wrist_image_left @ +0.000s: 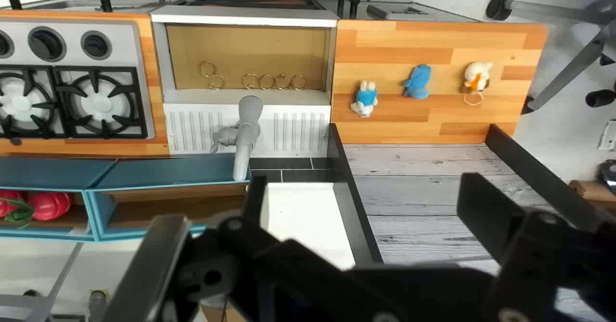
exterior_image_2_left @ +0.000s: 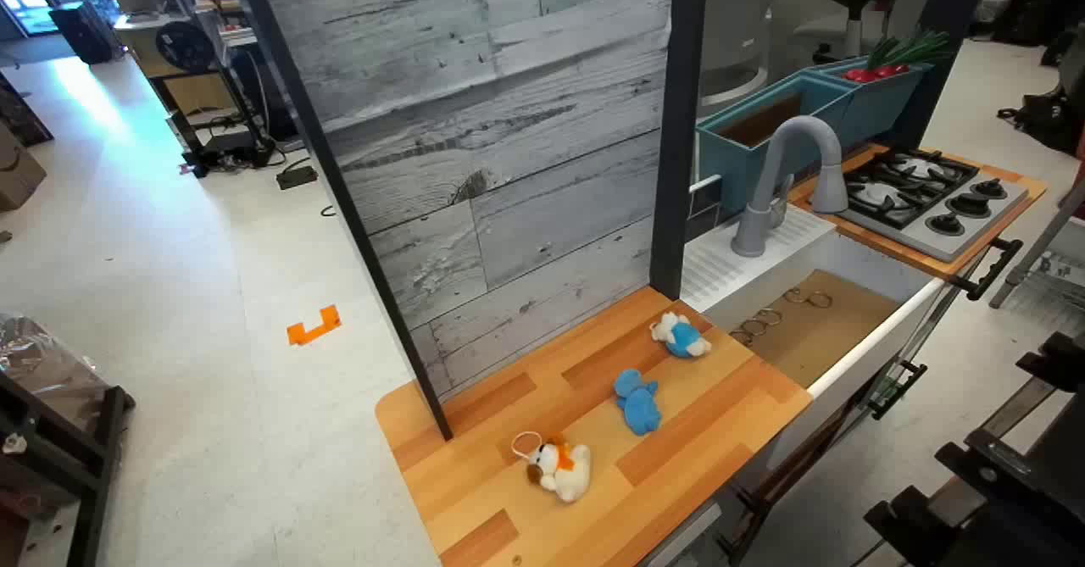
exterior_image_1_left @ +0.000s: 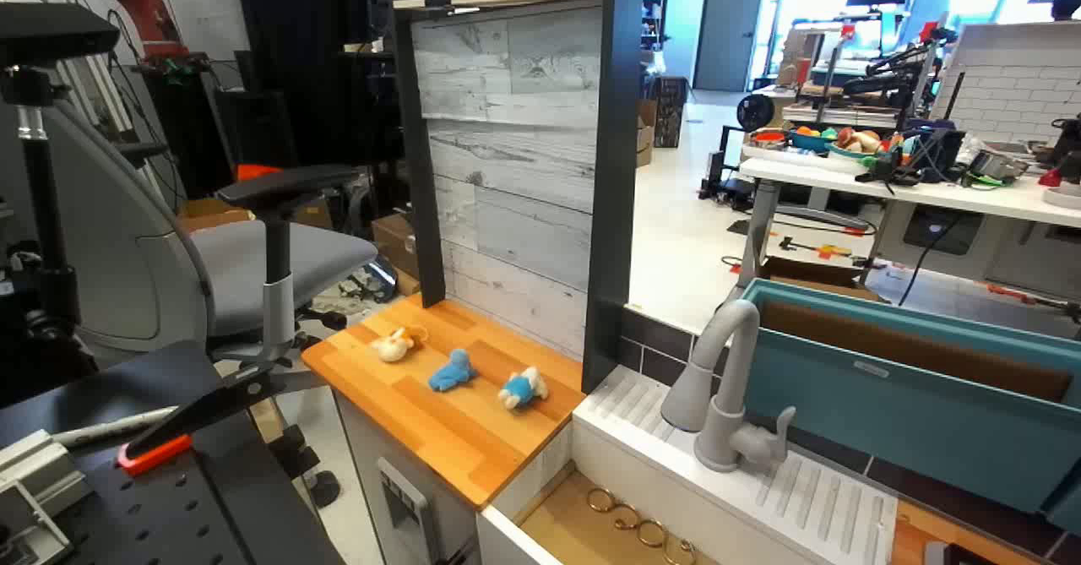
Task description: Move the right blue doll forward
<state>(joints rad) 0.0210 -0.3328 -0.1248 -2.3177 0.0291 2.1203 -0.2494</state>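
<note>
The partly cropped end effector (wrist_image_left: 368, 199) gapes wide, empty, as a blue doll (wrist_image_left: 417, 82) lies near a sink (wrist_image_left: 250, 45) holding rings (wrist_image_left: 274, 82).

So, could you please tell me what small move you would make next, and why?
I'd probably ease the open pincer toward the plain blue doll: in the wrist view the jaws stand apart, holding nothing, and the doll lies clear of them on the wooden counter, between the white-and-blue toy and the cream toy.
</note>
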